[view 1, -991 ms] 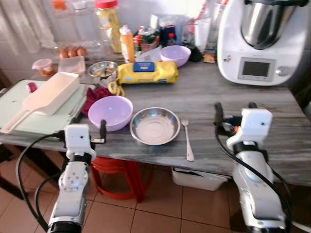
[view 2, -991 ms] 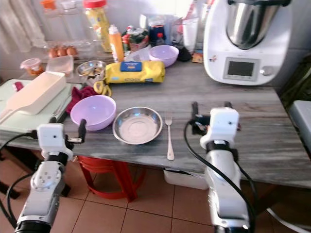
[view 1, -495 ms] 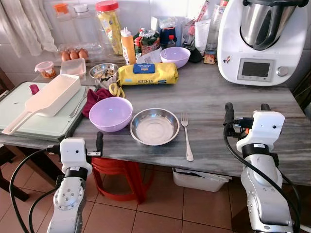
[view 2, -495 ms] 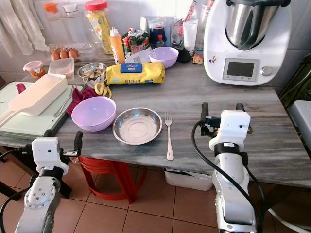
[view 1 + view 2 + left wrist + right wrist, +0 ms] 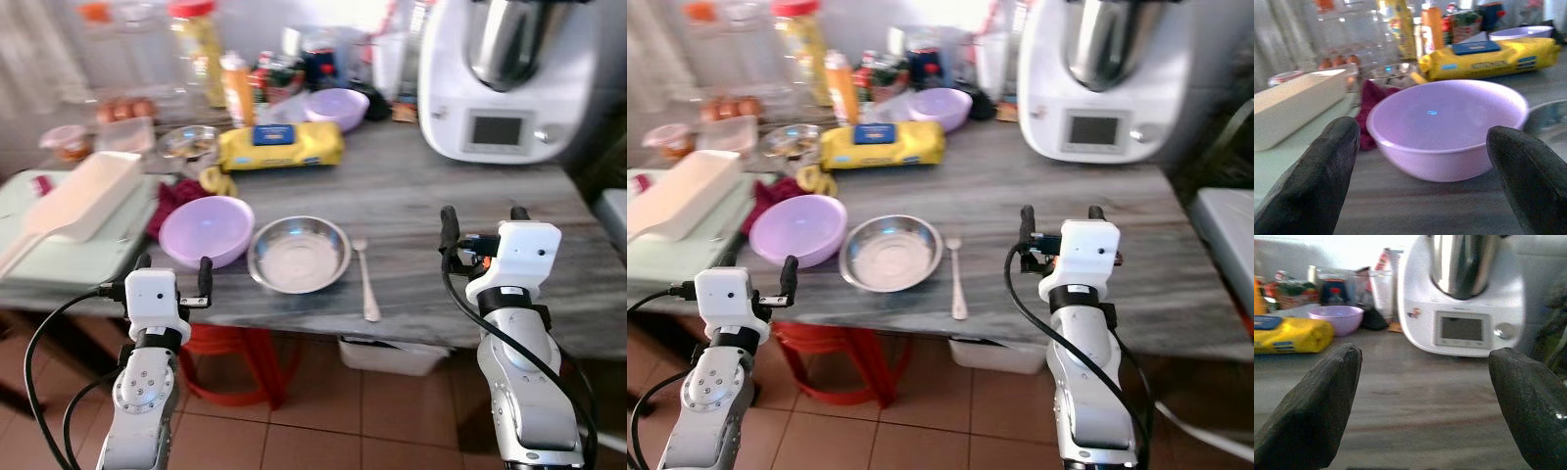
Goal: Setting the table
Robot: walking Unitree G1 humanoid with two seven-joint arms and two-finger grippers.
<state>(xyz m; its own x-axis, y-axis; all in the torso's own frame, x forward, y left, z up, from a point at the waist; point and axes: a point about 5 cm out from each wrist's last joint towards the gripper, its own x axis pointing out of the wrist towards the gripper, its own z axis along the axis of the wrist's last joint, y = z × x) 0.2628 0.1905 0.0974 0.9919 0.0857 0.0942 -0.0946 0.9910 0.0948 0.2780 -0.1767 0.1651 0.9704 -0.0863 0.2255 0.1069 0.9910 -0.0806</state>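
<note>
on your desk [image 5: 411, 211], the steel dish [image 5: 299, 254] sits near the front edge, a bowl [image 5: 206, 230] just left of it, a fork [image 5: 365, 279] just right. behind them lies a wipes pack [image 5: 281, 145]; the kitchen machine [image 5: 500, 78] stands back right.

Bare table [image 5: 431, 196] runs from the fork [image 5: 365, 284] right to the edge, bounded far by the white kitchen machine [image 5: 500, 78]. Left of the fork, steel bowl [image 5: 299, 255] and lilac bowl [image 5: 206, 230] crowd the near edge. The yellow packet [image 5: 282, 145] and bottles block the far left; a white scoop [image 5: 73, 201] covers the tray.
</note>
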